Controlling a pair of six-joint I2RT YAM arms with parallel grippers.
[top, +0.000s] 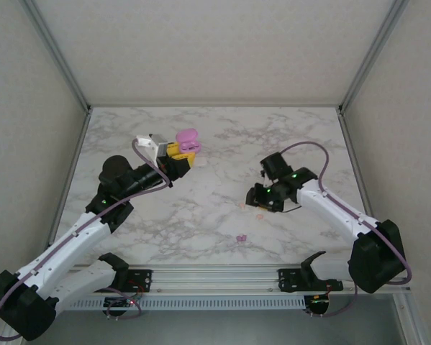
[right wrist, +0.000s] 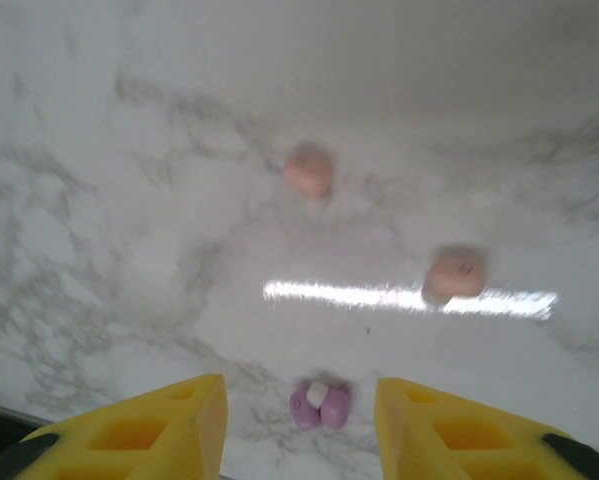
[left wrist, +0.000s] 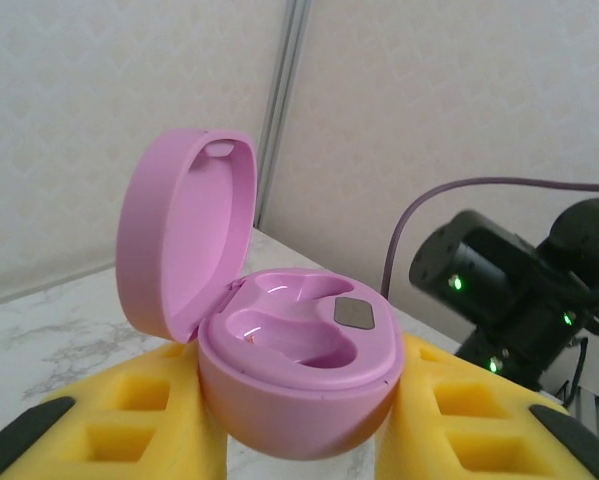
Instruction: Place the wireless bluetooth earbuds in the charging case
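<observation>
Left wrist view: the left claw (left wrist: 299, 432) is clenched on the charging case (left wrist: 299, 365). Its yellow fingers (left wrist: 129, 425) press the pink shell from both sides at the lower middle of the frame. The lid (left wrist: 184, 235) is swung back at upper left, so both moulded sockets face up, and they look vacant. Holding the case level and open like this seems meant to give the other arm a steady target.

Top external view puts that case left of centre, toward the top of the marble tabletop (top: 201, 215). The right claw (top: 264, 197) leans down over the surface right of centre, well apart from the case.

Right wrist view shows the right claw released, its two yellow fingers standing apart at the bottom edge. A purple bow-shaped thing lies on the tabletop in the gap between them, touching neither. Two peach-pink earbuds (right wrist: 307, 170) lie farther up the frame, apart from each other, one at upper middle and one right of centre. The open claw suggests a peach-pink earbud is the one about to be pinched. It is tiny and rounded, so an off-centre squeeze could flick it away. The fingertips are still well above the surface.
</observation>
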